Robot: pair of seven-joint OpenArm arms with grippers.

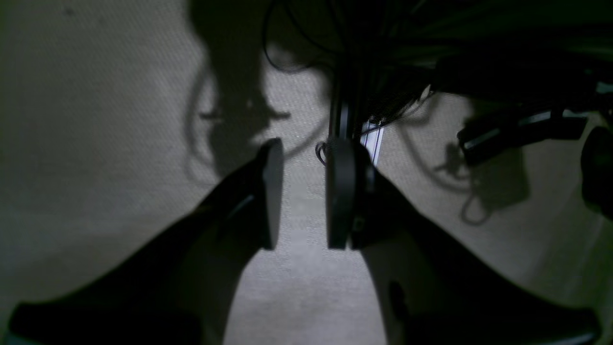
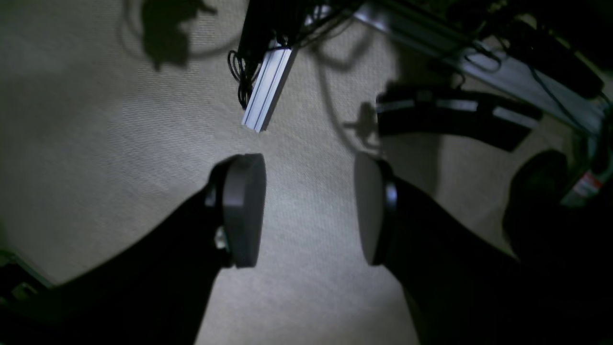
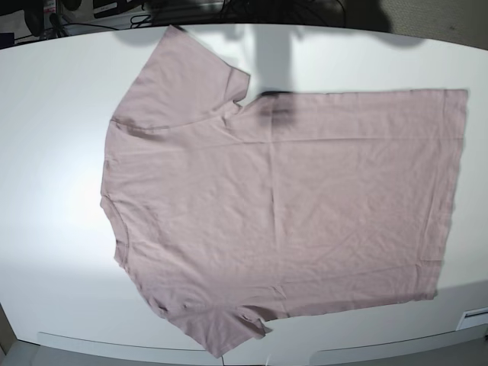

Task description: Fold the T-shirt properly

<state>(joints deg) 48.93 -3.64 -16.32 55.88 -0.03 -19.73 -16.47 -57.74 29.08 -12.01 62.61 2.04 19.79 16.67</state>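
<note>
While the T-shirt (image 3: pixel 282 206) lies spread flat on the white table (image 3: pixel 46 114), neither arm appears in the base view. The shirt lies sideways there: its neck faces that view's left, its hem runs down the right, one sleeve points to the far edge of the table and the other to the near edge. The cloth is mostly smooth, with light wrinkles and a shadow across its upper edge.

Both wrist cameras look down on a beige, carpet-like floor rather than on the table. The left end effector (image 1: pixel 304 194) hangs above that floor with a narrow gap between its dark pads, and nothing sits in the gap. The right end effector (image 2: pixel 309 211) hangs above the same kind of floor with its pads noticeably wider apart, also empty. Past the right one's fingertips, a short silver metal rail (image 2: pixel 268 88) ends above the floor with black cables (image 2: pixel 239 72) bunched beside it. Shadows of the arms and cables fall over the floor in both wrist views.
</note>
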